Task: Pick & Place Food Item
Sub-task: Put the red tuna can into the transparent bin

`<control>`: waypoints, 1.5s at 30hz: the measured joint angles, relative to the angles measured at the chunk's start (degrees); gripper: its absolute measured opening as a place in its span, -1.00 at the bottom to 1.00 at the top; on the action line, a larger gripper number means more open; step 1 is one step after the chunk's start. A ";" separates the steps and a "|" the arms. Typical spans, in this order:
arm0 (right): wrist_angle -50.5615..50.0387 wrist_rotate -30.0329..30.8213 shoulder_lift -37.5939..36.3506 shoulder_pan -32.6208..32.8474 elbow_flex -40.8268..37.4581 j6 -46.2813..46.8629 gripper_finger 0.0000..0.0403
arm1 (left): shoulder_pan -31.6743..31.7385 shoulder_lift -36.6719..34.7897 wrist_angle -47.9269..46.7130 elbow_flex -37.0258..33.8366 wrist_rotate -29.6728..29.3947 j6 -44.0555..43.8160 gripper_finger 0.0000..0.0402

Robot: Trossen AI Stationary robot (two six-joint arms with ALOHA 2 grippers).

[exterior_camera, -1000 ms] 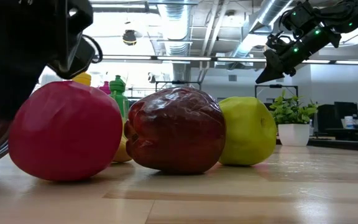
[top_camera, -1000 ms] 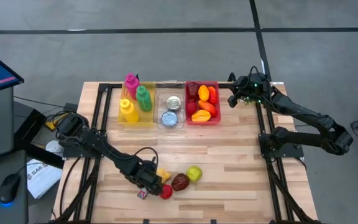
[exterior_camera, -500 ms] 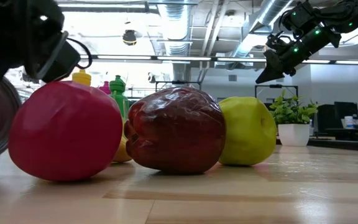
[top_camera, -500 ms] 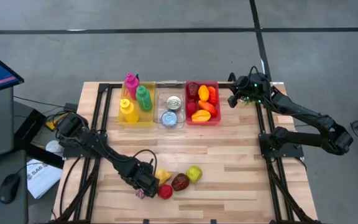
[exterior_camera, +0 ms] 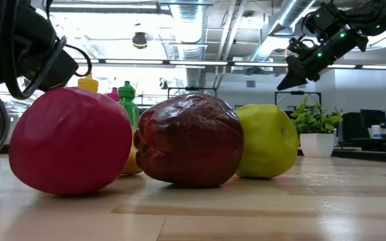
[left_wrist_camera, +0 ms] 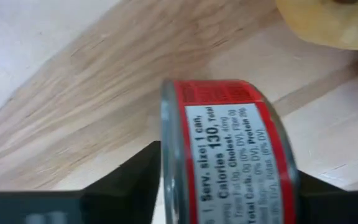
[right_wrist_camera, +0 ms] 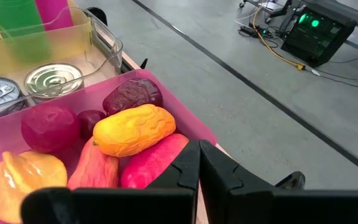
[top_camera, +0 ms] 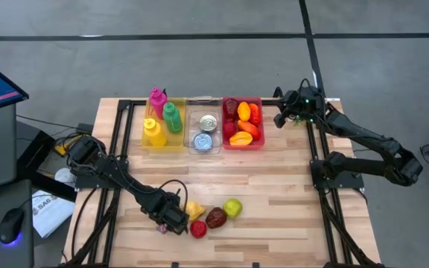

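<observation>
The left gripper (top_camera: 164, 223) is low at the front of the table (top_camera: 274, 186), just left of a row of fruit. Between its fingers (left_wrist_camera: 129, 180) lies a small can (left_wrist_camera: 229, 155) with a red label, on its side; in the left wrist view the fingers stand at both sides of the can, but I cannot tell if they press it or are only close to it. In the low view the metal end of the can shows at the left edge, near the wood.

Beside the can there is a red fruit (exterior_camera: 69, 140), then a dark red apple (exterior_camera: 189, 137) touching it, then a green apple (exterior_camera: 270, 140). A yellow fruit (top_camera: 195, 210) lies just behind the red one.

At the back of the table three bins stand in a line. The yellow bin (top_camera: 146, 143) holds three bottles (top_camera: 171, 117), the clear bin (top_camera: 190, 126) holds two cans, and the red bin (top_camera: 226, 143) holds several fruits and vegetables.

The right gripper (top_camera: 278, 119) hangs in the air just to the right of the red bin, with its fingers pressed together and nothing between them.
</observation>
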 joint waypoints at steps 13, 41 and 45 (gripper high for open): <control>0.02 0.00 0.00 -1.30 -0.02 0.04 -0.99 | 0.02 -0.07 0.01 0.07 -2.89 -6.01 -0.41; 18.93 1.47 -0.02 -2.49 -0.04 0.02 -0.99 | 5.16 -0.44 5.12 -6.73 -3.86 -5.84 -0.20; 18.93 1.51 -0.02 -4.58 -0.04 0.04 -0.99 | 5.09 -0.51 6.36 -6.77 -3.56 -5.86 -0.21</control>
